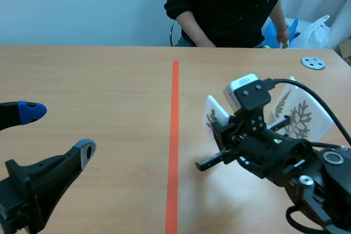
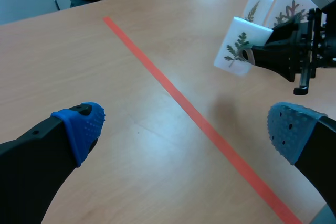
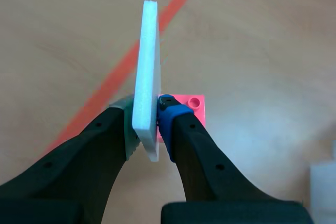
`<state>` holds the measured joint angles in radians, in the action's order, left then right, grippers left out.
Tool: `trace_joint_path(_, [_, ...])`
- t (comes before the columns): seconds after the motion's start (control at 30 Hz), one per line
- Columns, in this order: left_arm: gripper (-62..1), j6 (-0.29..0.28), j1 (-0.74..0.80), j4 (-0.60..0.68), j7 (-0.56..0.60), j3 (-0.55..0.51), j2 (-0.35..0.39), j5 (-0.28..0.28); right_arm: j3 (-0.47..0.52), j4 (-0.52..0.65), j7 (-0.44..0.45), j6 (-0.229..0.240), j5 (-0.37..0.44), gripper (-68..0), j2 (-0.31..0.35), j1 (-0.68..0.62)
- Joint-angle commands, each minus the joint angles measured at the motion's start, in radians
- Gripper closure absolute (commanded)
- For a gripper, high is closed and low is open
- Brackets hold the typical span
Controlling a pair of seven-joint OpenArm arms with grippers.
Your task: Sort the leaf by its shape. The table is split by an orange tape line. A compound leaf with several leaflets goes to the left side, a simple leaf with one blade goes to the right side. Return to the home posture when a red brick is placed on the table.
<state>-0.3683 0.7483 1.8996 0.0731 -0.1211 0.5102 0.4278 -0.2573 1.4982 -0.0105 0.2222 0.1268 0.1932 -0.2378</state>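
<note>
A white card (image 1: 215, 114) printed with a compound leaf of several leaflets (image 2: 237, 50) hangs above the table, right of the orange tape line (image 1: 174, 135). My right gripper (image 1: 220, 130) is shut on the card; in the right wrist view the card (image 3: 147, 72) stands edge-on between the two fingers (image 3: 147, 116). A pink-red studded brick piece (image 3: 191, 107) shows right behind the card's lower end; I cannot tell whether it is fixed to the card. My left gripper (image 1: 57, 131) is open and holds nothing, low over the left half (image 2: 184, 129).
Two more leaf cards (image 1: 296, 116) stand upright behind the right arm, also seen as cards (image 2: 273, 6) in the left wrist view. A round metal disc (image 1: 313, 63) lies at the far right. A person (image 1: 225, 6) sits across the table.
</note>
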Motion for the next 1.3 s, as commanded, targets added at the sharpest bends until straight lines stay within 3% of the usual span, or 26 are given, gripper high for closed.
trace_joint_path(0.0, [-62.3, -0.002, -0.004, 0.026, 0.017, 0.001, 0.005, 0.006, 0.034, 0.006, 0.010, -0.002, 0.024, -6.1, 0.021, -0.001])
trace_joint_path(0.27, [-62.3, -0.002, -0.004, 0.026, 0.028, 0.001, 0.005, 0.006, 0.145, 0.000, 0.013, -0.021, 0.043, -6.1, 0.051, -0.037])
trace_joint_path(0.5, [-62.3, -0.002, -0.004, 0.026, 0.036, 0.001, 0.005, 0.006, 0.156, -0.098, 0.059, -0.025, 0.042, -6.1, 0.050, -0.031])
trace_joint_path(0.7, [-62.3, -0.002, -0.004, 0.026, 0.036, 0.001, 0.005, 0.006, 0.158, -0.193, 0.140, -0.104, 0.041, -6.1, 0.050, -0.028])
trace_joint_path(1.1, [-62.3, -0.002, -0.004, 0.026, 0.036, 0.001, 0.005, 0.006, 0.158, -0.306, 0.211, -0.144, 0.037, -6.6, 0.045, 0.011])
trace_joint_path(1.27, [-62.3, -0.002, -0.004, 0.026, 0.036, 0.001, 0.005, 0.006, 0.158, -0.306, 0.230, -0.148, 0.037, -15.9, 0.045, 0.011])
